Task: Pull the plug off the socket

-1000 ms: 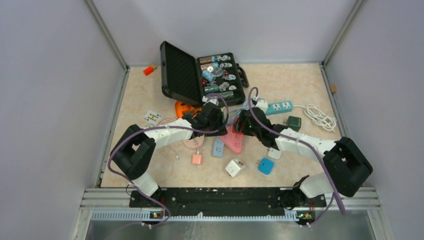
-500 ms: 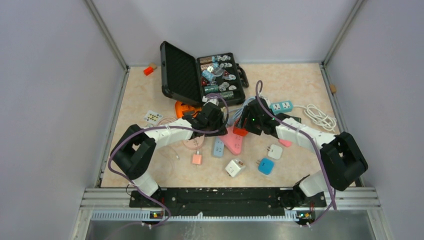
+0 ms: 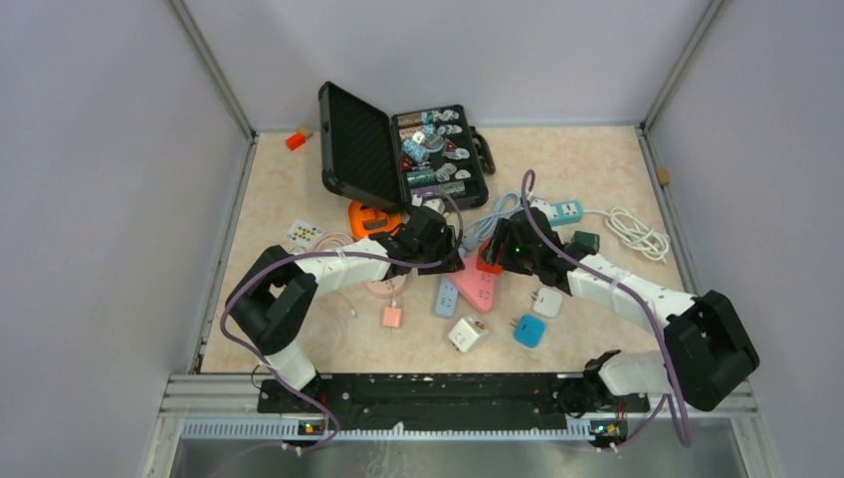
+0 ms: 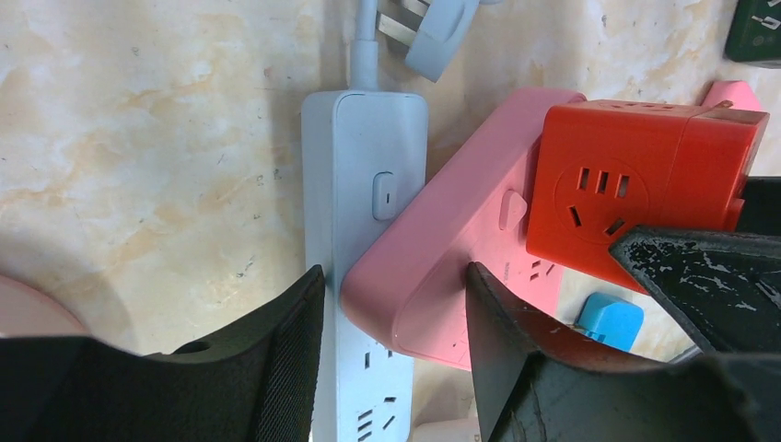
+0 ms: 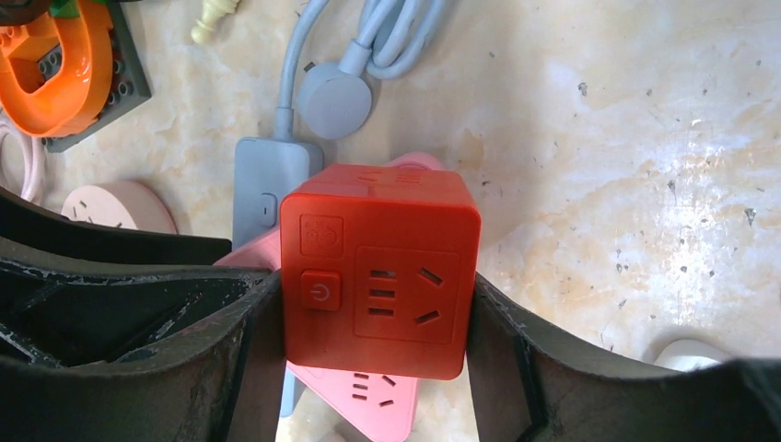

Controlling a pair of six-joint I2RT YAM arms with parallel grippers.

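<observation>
A red cube plug [image 3: 489,261] sits on the far part of a pink socket strip [image 3: 478,287] in the middle of the table. My right gripper [image 3: 495,253] is shut on the red cube [image 5: 379,276], one finger on each side, with the pink strip [image 5: 368,401] showing underneath. My left gripper [image 3: 450,261] clamps the far left corner of the pink strip [image 4: 451,267]; the red cube [image 4: 635,184] is at the upper right of that view. Whether the plug's pins are still in the strip is hidden.
A light blue strip [image 4: 364,212] lies against and under the pink one. An open black case [image 3: 398,149] stands at the back. Loose adapters lie in front: white cube [image 3: 468,334], blue [image 3: 528,331], white [image 3: 546,302]. A teal strip [image 3: 557,211] with coiled white cable [image 3: 637,234] lies to the right.
Both grippers, the red cube and the pink strip have shifted a little to the right. The right arm's elbow has swung out to the right.
</observation>
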